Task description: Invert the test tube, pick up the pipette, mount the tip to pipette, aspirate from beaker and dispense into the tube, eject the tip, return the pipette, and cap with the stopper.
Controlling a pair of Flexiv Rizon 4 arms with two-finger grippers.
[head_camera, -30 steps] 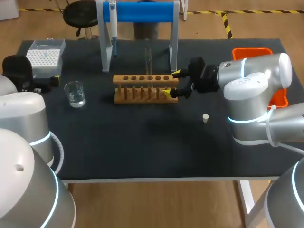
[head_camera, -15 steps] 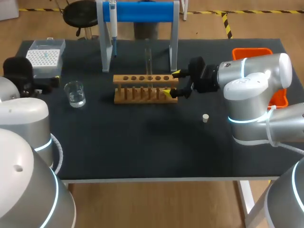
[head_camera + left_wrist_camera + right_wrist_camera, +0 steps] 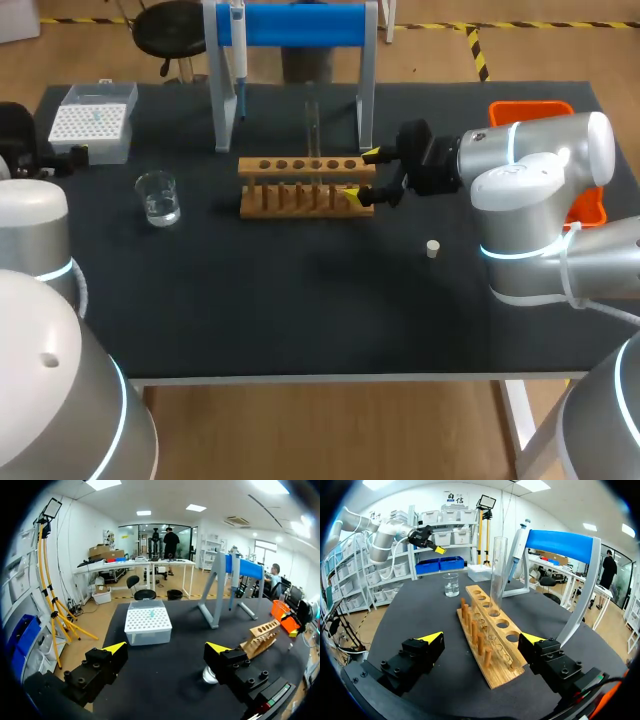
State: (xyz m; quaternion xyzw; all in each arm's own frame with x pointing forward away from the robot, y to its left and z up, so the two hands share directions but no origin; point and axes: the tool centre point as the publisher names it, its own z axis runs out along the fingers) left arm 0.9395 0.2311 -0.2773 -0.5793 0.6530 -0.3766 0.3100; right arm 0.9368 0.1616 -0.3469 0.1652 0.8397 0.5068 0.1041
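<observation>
Head view is showing the right gripper (image 3: 362, 175) sitting at the end of the wooden rack (image 3: 305, 187), its yellow-tipped fingers spreading wide, one on each long side of the rack end; whether they are touching the wood cannot be told from this view. Right wrist view is giving the same gripper with the rack's near end lying between the open fingers and much nearer the right-hand one, and the rack running straight ahead. The test tube (image 3: 311, 125) is standing upright in a hole of the rack, ahead of the right gripper and past the nearest holes. Beyond the tube, the pipette (image 3: 238, 60) is hanging on the blue stand (image 3: 300, 24). The beaker (image 3: 158, 197) is resting on the table (image 3: 300, 310) well ahead of the right gripper, past the rack's far end. The stopper (image 3: 433, 248) is lying alone on the table, near the right gripper and behind its fingertips. Left wrist view is showing the left gripper (image 3: 166, 647) holding nothing, its fingers standing wide apart, the tip box (image 3: 147, 625) sitting just ahead of them and the beaker peeking out from behind one finger
</observation>
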